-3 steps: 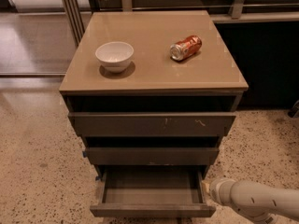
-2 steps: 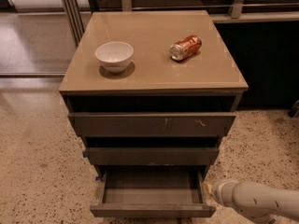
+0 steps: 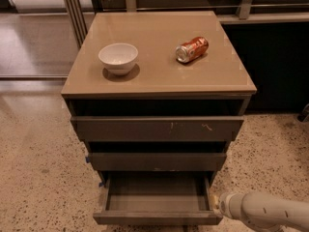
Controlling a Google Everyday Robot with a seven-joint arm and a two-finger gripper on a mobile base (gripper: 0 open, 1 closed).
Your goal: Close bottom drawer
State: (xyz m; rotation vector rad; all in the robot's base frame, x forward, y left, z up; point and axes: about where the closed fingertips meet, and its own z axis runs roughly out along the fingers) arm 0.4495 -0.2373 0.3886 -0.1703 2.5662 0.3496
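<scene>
Gripper [image 3: 217, 205] is hanging right at the front right corner of the bottom drawer [image 3: 157, 219], and we're not managing to tell if it's clamped or loose. We're seeing that drawer sticking out at the foot of the cabinet [image 3: 159, 79], front facing us, long side running left to right. Nothing's really changing versus a second ago, with drawer and gripper sitting about where they were.

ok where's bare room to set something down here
Free on the top: front strip, gap between bowl and can, back edge. The bottom drawer is bare inside, but the gripper crowds its right front corner.
</scene>
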